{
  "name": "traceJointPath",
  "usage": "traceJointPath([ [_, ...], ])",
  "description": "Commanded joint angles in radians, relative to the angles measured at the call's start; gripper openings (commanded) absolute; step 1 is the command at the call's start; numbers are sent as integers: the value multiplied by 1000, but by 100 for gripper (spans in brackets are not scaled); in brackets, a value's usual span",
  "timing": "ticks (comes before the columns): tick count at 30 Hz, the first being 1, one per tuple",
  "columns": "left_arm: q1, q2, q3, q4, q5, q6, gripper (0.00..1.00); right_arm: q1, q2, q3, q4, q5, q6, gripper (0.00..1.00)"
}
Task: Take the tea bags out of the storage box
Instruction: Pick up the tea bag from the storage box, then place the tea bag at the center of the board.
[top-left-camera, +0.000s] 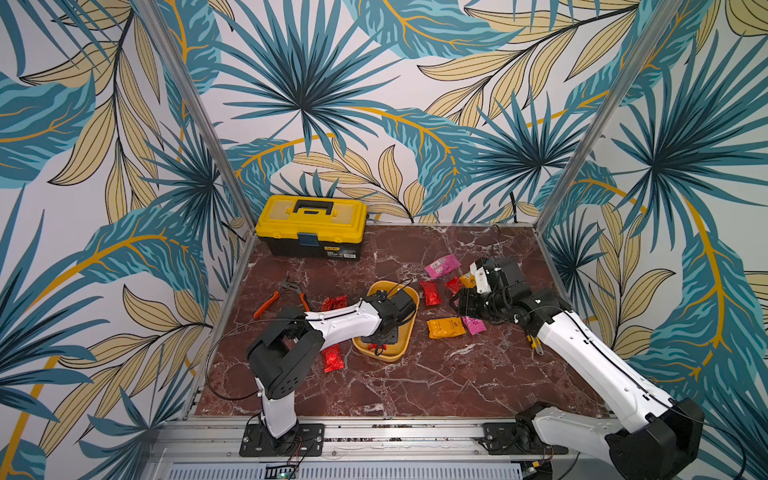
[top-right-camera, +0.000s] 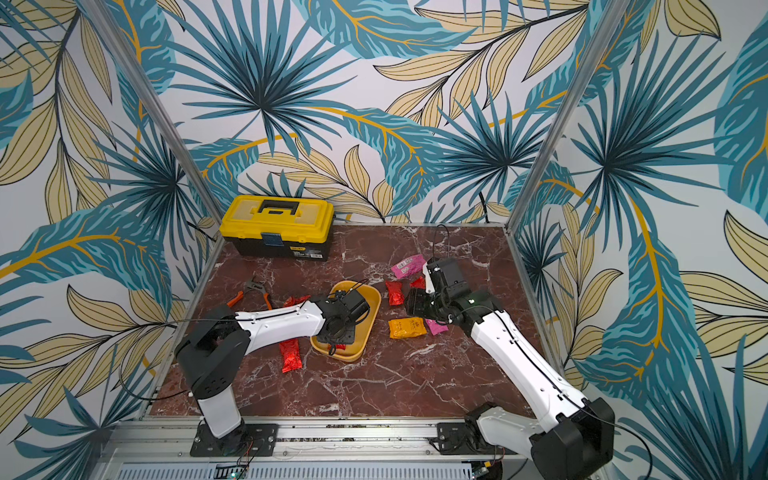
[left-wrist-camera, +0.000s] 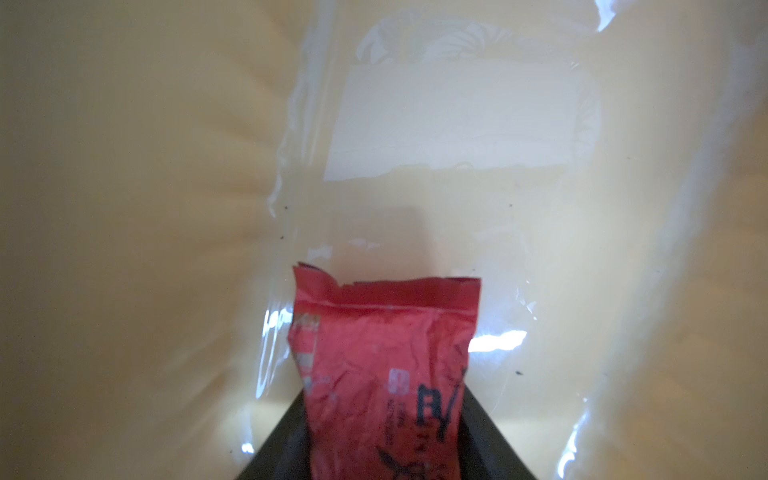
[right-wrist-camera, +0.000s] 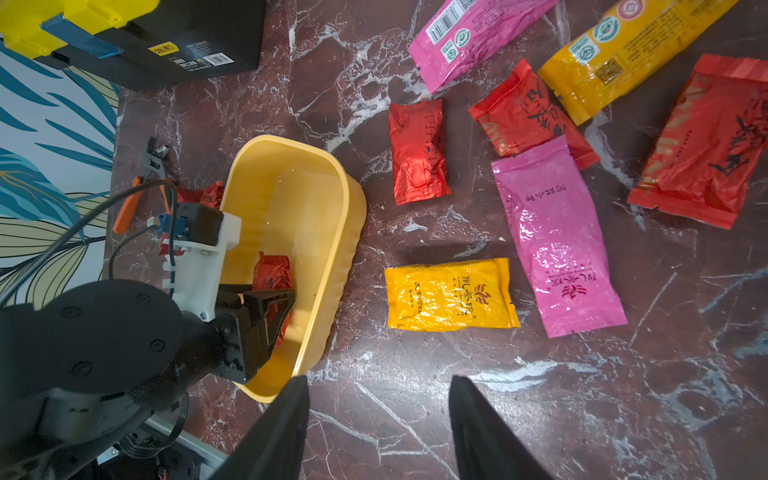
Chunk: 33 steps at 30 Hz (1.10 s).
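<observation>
Holding 1 red tea bag (left-wrist-camera: 386, 332), the storage box (right-wrist-camera: 291, 195) sat mid-bench. Left tool (left-wrist-camera: 382, 436) reached down inside it, jaws clamped on that bag's sides. Right tool (right-wrist-camera: 379, 380) hovered over the loose tea bags, jaws apart. 7 loose tea bags (right-wrist-camera: 451, 295) lay near the box on the right arm's side, red, pink and yellow, 2 overlapping. More red ones (top-left-camera: 332, 357) lay on the box's other side, near the orange-handled pliers (top-left-camera: 268, 305). Front strip of red-veined marble stood open. Yellow-lidded toolbox (top-left-camera: 311, 226) sat at the back left corner. Leaf-print walls closed 3 sides.
</observation>
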Motion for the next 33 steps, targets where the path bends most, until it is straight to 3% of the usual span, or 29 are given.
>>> traceJointPath([
  [1,2,-32,42,-5,1,11,50,5,-15,-23,0,13,6,59],
  [18,26,-214,176,-160,-61,63,49,5,-18,-10,-5,27,-1,59],
  [26,194,-274,186,-163,-67,167,50,4,-18,10,-13,26,-5,59],
  [33,369,-219,180,-122,21,264,49,5,-20,19,-22,23,-4,59],
])
